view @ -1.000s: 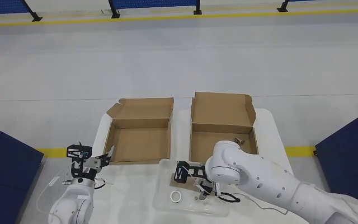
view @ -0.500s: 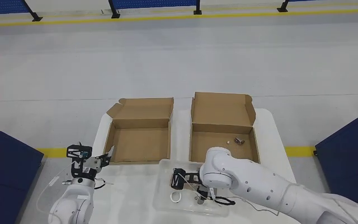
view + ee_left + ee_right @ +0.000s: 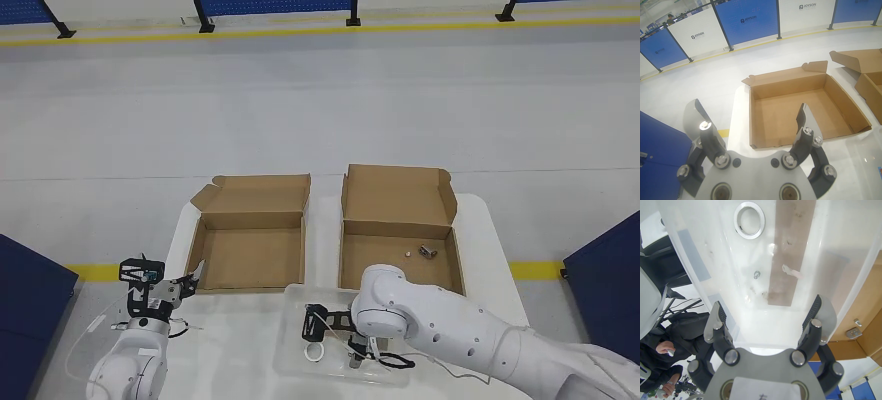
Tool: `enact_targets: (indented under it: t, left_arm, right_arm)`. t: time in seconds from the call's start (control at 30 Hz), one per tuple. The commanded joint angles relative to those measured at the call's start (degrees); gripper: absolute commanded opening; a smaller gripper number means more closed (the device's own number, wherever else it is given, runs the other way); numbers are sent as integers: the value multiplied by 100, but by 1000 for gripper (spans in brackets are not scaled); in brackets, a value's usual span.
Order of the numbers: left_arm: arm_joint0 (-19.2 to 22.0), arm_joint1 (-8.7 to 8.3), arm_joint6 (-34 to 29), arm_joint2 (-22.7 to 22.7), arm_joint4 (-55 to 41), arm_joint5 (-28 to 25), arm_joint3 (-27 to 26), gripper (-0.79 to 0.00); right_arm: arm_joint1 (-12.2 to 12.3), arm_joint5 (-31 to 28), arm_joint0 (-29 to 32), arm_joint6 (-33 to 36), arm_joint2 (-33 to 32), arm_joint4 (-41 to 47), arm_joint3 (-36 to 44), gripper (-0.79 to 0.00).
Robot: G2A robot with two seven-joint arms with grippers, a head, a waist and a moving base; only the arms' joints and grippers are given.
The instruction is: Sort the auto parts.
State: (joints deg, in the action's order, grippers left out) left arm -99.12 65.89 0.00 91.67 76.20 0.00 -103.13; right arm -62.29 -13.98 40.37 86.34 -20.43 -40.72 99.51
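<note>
The right gripper is held wide open and empty above the clear bin, which stands at the near edge of the white table. Compared with a second ago, the right arm is seen shifted toward the left and nearer part of the bin. As a result, the two small metal parts lying in the right cardboard box are now uncovered. On the bin's floor, a white ring, a small metal pin and a pale pinkish piece are found lying apart from one another, beyond the fingertips. The left gripper is kept where it was, spread open with nothing held, near the near outer corner of the left cardboard box.
</note>
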Motion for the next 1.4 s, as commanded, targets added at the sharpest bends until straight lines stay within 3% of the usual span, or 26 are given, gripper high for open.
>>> enact_targets:
  t: [0.0, 0.3, 0.6, 0.87, 1.37]
  left_arm:
    - [0, 0, 0, 0, 0, 0, 0, 0]
    - [0, 0, 0, 0, 0, 0, 0, 0]
    - [0, 0, 0, 0, 0, 0, 0, 0]
    - [0, 0, 0, 0, 0, 0, 0, 0]
    - [0, 0, 0, 0, 0, 0, 0, 0]
  right_arm:
    - [0, 0, 0, 0, 0, 0, 0, 0]
    - [58, 120, 295, -630, -119, -499, 65, 0]
    - [33, 107, 483, -379, -40, -657, 95, 0]
    - [-125, 57, 494, -505, 59, -607, -281, 0]
    - [-166, 77, 602, -659, 89, -851, -426, 0]
